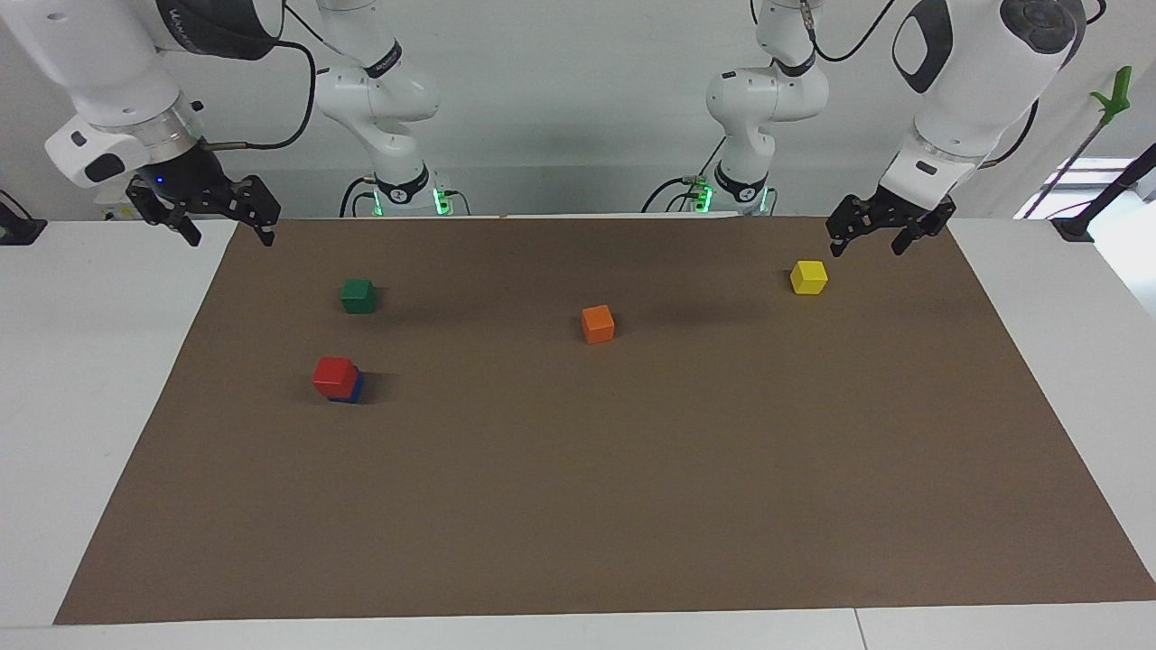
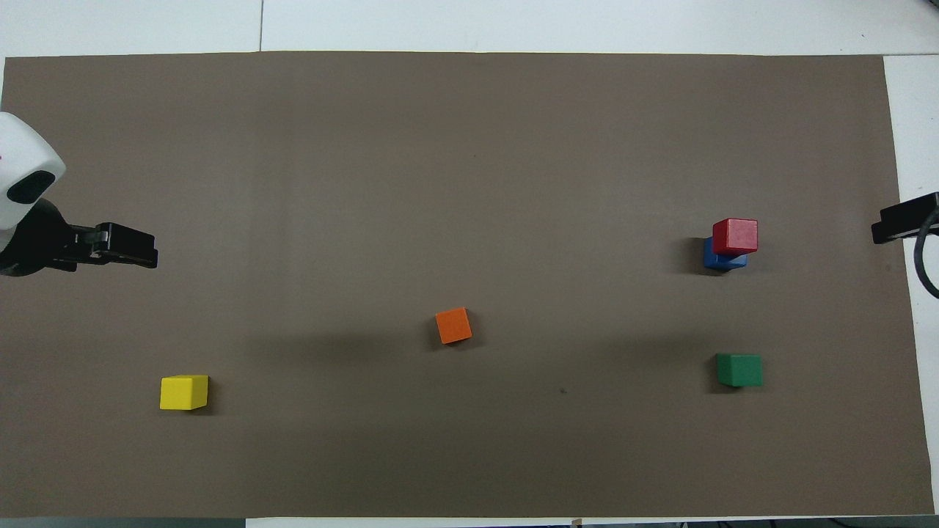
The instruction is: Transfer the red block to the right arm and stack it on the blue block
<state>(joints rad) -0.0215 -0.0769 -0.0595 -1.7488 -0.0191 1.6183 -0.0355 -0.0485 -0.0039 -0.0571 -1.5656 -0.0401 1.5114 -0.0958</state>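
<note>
Right gripper [image 1: 202, 209] jaws spread, empty, over counter [image 1: 632, 506] edge | red block [image 1: 333, 376] sits on blue block [image 1: 354, 390] at its 5 o'clock | left gripper [image 1: 890, 227] jaws open, empty, waits above yellow cube [image 1: 808, 276].

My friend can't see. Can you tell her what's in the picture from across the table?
The red block sits on the blue block on a brown mat. Green, orange and yellow blocks lie nearer the robots. Both tools, right and left, hang open and empty.
</note>
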